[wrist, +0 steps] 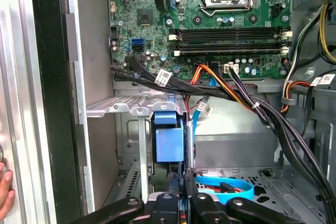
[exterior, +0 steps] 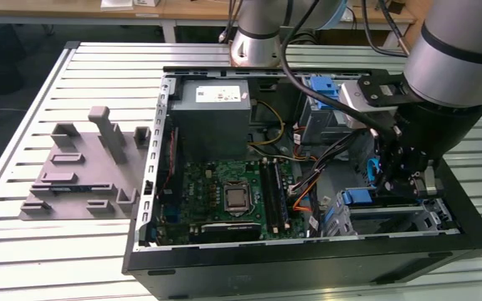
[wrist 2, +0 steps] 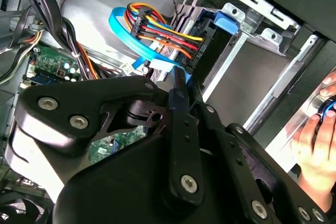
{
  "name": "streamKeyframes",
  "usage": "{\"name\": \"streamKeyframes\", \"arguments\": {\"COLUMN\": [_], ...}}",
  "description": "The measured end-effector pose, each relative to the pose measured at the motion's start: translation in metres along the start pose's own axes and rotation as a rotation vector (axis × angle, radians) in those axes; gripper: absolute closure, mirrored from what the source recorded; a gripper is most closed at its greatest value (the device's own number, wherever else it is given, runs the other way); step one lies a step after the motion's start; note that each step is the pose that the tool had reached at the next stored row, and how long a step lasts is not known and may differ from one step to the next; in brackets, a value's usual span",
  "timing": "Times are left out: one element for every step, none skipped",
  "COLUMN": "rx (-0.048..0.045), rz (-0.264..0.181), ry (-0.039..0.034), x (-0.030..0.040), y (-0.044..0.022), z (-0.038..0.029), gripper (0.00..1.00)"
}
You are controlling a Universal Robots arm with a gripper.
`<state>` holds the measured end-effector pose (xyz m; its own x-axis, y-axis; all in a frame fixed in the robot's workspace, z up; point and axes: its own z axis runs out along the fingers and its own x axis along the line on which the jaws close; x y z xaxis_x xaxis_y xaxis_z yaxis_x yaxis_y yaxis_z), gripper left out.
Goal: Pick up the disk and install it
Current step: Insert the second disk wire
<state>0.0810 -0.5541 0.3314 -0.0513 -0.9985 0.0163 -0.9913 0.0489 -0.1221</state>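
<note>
My gripper (exterior: 389,188) reaches down inside the open computer case (exterior: 153,188), at the metal drive bay (exterior: 396,216) on the exterior view's right. In both wrist views the black fingers (wrist 2: 177,103) stand close together. A thin blue edge that looks like the disk's carrier frame (wrist 2: 185,75) sits between them, edge-on. Most of the disk is hidden behind the gripper (wrist: 180,181). Just beyond the fingertips a blue latch piece (wrist: 169,140) sits on the bay.
Coloured power wires (wrist 2: 168,35) and a blue flat cable (wrist: 223,186) run close to the fingers. The motherboard (exterior: 228,194) lies in the case's middle. A grey slotted stand (exterior: 82,169) sits on the table at the exterior view's left. A person's hand (wrist 2: 315,145) rests outside the case.
</note>
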Motion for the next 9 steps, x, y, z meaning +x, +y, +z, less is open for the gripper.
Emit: {"name": "streamKeyframes", "arguments": {"rx": [-0.0001,-0.0001,-0.0002,-0.0003,-0.0003,-0.0003,-0.0003,-0.0003,-0.0003], "rz": [0.0,0.0,0.001,0.001,0.001,0.001,0.001,0.001,0.001], "ry": [-0.0015,-0.0032,-0.0046,-0.0056,-0.0058,-0.0058,-0.0059,-0.0059,-0.0058], "x": [0.0,0.0,0.0,0.0,0.0,0.0,0.0001,0.0001,0.0002], "y": [0.0,0.0,0.0,0.0,0.0001,0.0001,0.0001,0.0001,0.0001], "z": [0.0001,0.0001,0.0002,0.0003,0.0004,0.0005,0.0007,0.0009,0.0011], "gripper": [0.84,0.84,0.84,0.84,0.84,0.84,0.84,0.84,0.84]}}
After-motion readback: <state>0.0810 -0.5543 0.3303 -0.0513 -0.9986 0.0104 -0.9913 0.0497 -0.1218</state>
